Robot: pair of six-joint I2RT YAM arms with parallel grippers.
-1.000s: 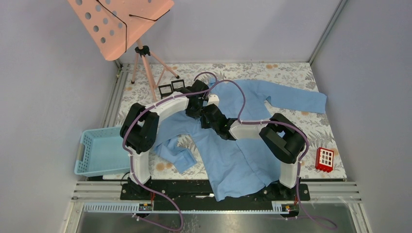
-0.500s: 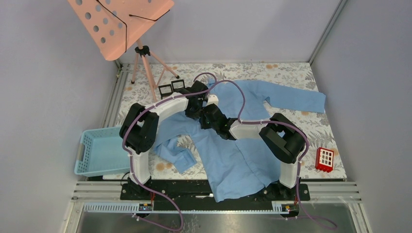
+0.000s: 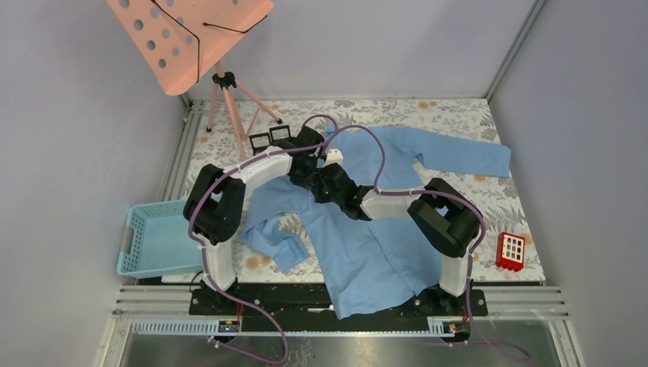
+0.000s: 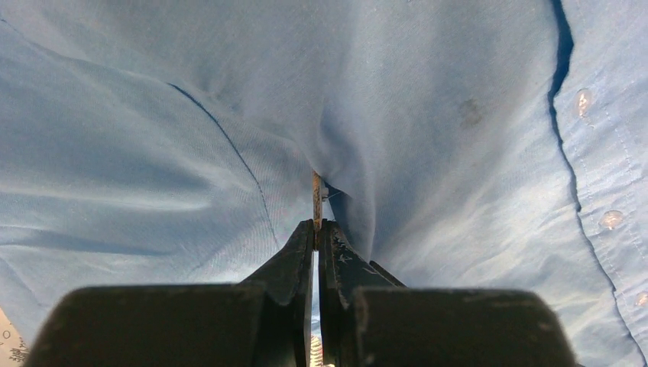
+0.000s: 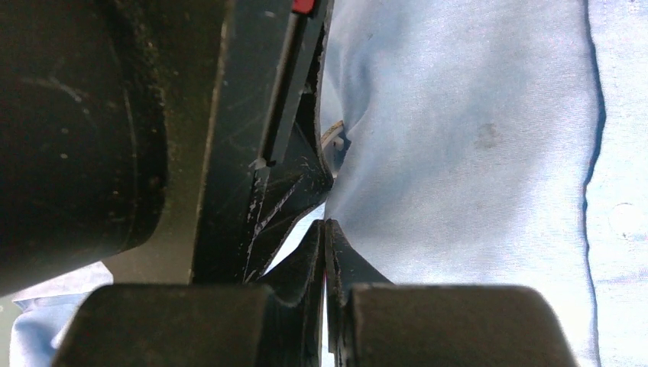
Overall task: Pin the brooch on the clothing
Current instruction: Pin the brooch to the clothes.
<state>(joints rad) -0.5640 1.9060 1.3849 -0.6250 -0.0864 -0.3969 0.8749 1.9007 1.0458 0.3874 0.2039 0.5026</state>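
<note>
Left arm elbow displaced; shirt sleeve drawn in.
The left arm elbow now sits slightly further left than a second ago, and the shirt far sleeve end lies marginally closer in.

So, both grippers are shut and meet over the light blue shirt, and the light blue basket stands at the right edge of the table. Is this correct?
Not quite: the basket stands at the left edge, as the top external view shows. The rest holds: the left gripper, pinching a thin pin-like piece, and the right gripper are shut and meet over the shirt.
</note>
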